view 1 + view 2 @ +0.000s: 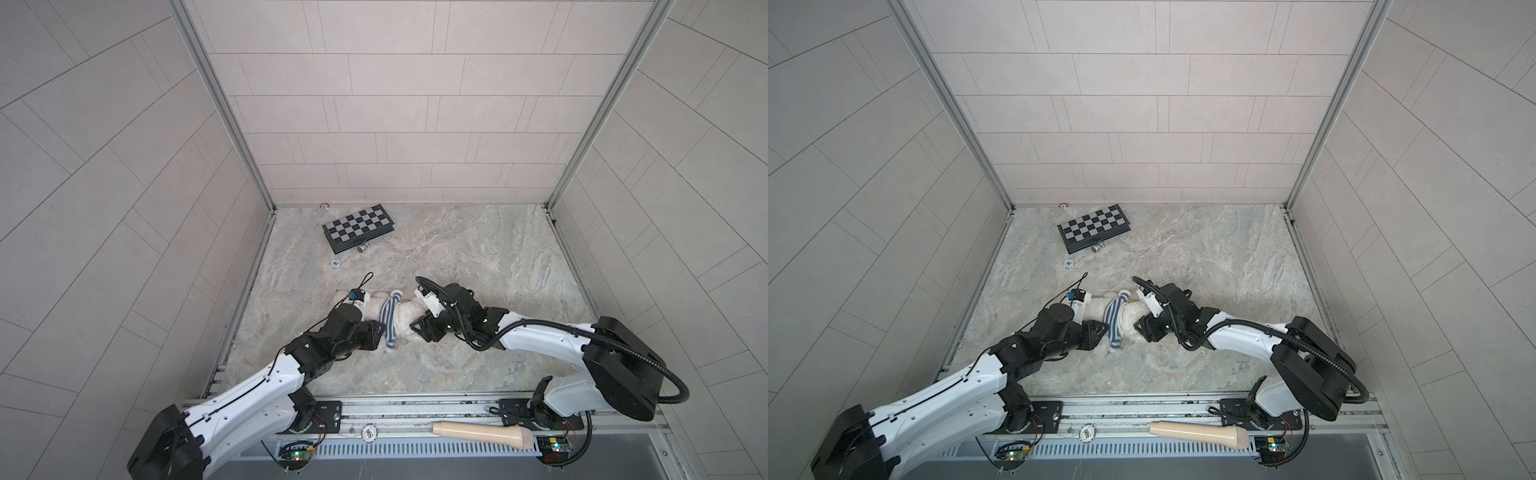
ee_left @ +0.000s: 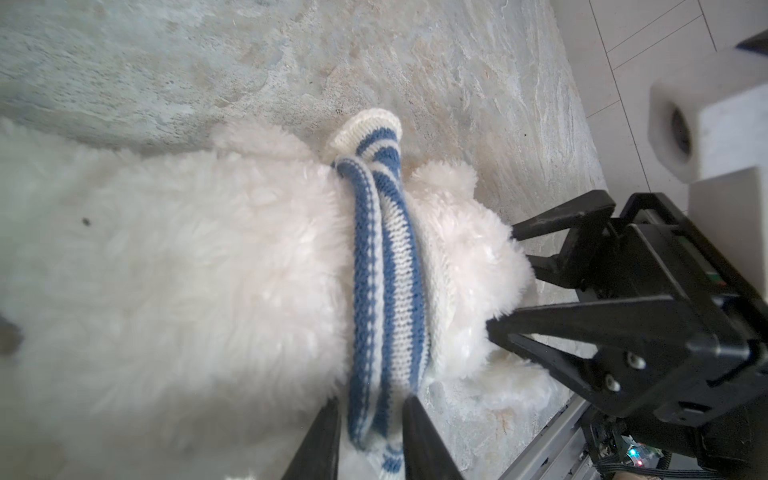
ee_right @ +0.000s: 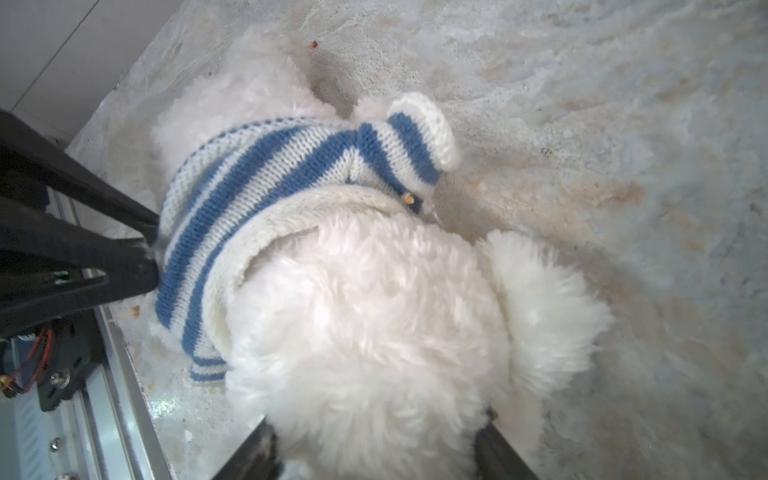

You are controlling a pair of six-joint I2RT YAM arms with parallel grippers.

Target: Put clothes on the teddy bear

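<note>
On the marbled tabletop (image 1: 457, 257) I see the teddy bear (image 1: 405, 313) lying between both arms. Its striped sweater (image 1: 390, 322) is over the head but bunched at the neck, leaving the torso bare. My left gripper (image 2: 370, 403) pinches that roll. My right gripper (image 3: 376, 419) flanks the head, and I cannot tell whether it grips. I judge that pulling the sweater down remains.

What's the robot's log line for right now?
step: dressing teddy bear | striped shirt: bunched around neck | left hand: pinching shirt | right hand: astride head, grip unclear
</note>
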